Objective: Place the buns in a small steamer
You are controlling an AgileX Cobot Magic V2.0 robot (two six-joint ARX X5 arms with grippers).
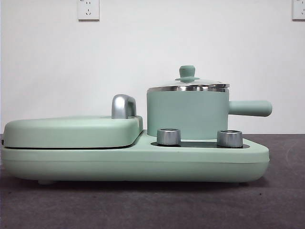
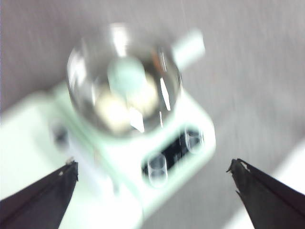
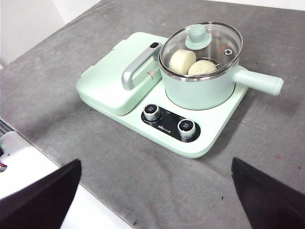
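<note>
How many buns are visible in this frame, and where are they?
2. Both sit inside the small steamer under its glass lid: the smooth cream bun and the white bun beside it. None elsewhere.

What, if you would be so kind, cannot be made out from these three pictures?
- Front view: the two pale buns are hidden by the opaque wall of the mint-green round steamer pot.
- Left wrist view: motion blur smears the buns under the glass lid; their shapes are unreadable.
- Right wrist view: the ridges and dots of the bun are too small to tell; the two dials' markings too.
- Both pincers are cut off by the bottom edges.
</note>
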